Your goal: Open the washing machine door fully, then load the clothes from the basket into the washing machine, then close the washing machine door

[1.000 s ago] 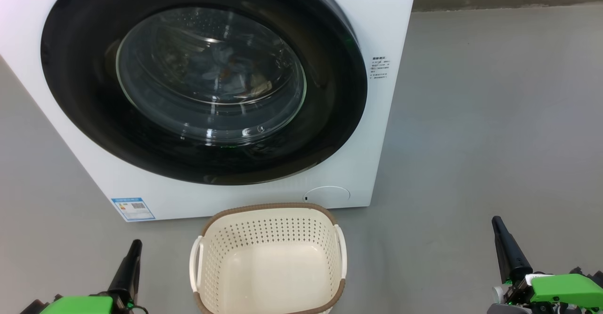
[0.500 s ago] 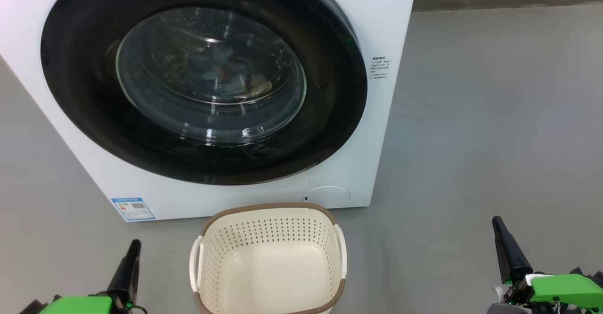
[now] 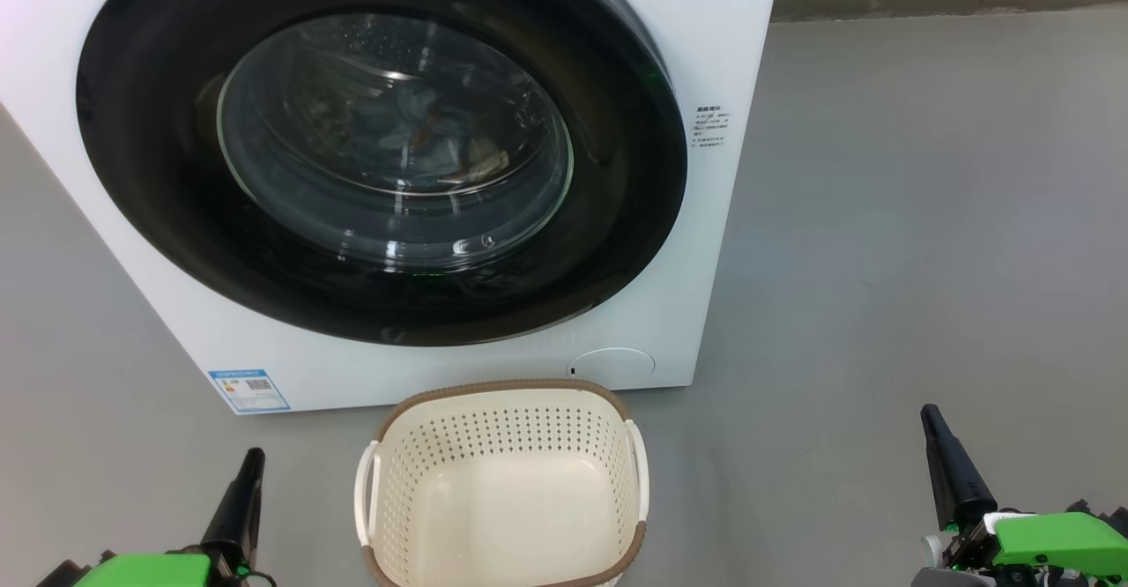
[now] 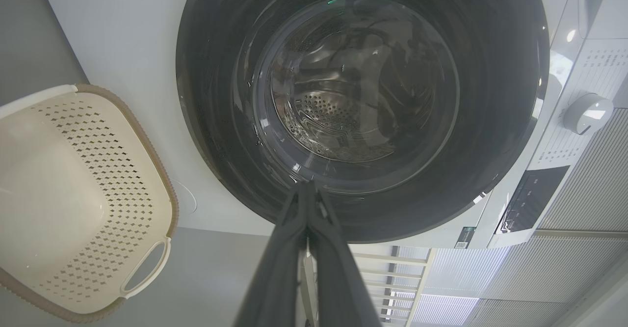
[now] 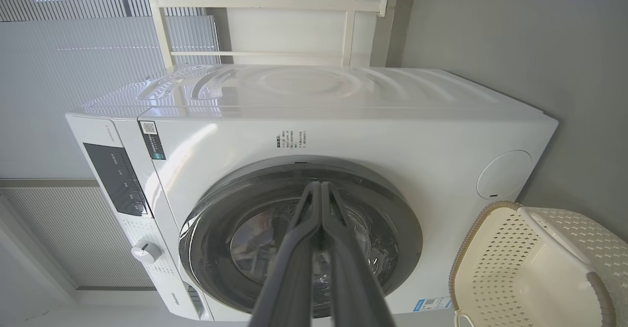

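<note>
In the head view the washing machine (image 3: 714, 40) fills 11 o'clock, and the washing machine door (image 3: 617, 217) sits shut flat against its front. Seen through the door, the clothes (image 3: 414, 133) lie in the drum (image 3: 352, 49), blue with a cream piece. The basket (image 3: 502, 389) stands on the grey floor (image 3: 881, 261) at 6 o'clock, just before the machine, its bare bottom showing. The left gripper (image 3: 254, 456) at 7 o'clock and the right gripper (image 3: 928, 412) at 5 o'clock each have their 2 fingers pressed together, holding nothing
</note>
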### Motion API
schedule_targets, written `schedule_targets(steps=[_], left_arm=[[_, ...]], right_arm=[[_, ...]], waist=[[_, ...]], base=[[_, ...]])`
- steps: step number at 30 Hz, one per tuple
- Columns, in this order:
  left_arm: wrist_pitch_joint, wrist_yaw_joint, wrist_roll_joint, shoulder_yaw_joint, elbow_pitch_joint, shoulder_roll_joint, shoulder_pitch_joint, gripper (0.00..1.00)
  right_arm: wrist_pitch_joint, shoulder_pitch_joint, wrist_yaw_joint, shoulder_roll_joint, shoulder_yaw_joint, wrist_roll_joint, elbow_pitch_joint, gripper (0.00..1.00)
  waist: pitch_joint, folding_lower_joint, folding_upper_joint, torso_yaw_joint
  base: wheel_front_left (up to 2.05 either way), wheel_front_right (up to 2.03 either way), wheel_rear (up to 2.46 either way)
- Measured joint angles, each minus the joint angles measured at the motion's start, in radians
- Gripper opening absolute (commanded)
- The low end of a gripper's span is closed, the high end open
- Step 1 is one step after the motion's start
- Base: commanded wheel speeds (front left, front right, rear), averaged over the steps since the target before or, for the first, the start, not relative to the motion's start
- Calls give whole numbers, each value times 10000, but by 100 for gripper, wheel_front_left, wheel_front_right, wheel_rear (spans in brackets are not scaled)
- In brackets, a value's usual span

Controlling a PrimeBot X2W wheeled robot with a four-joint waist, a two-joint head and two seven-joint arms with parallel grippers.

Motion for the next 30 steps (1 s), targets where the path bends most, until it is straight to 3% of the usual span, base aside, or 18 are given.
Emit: schedule_targets(steps=[30], left_arm=[[17,0,8,25,2,-13,-1,0]], right_arm=[[31,0,0,23,-44,-4,0,0]], waist=[[0,0,0,0]], base=[[0,0,0]])
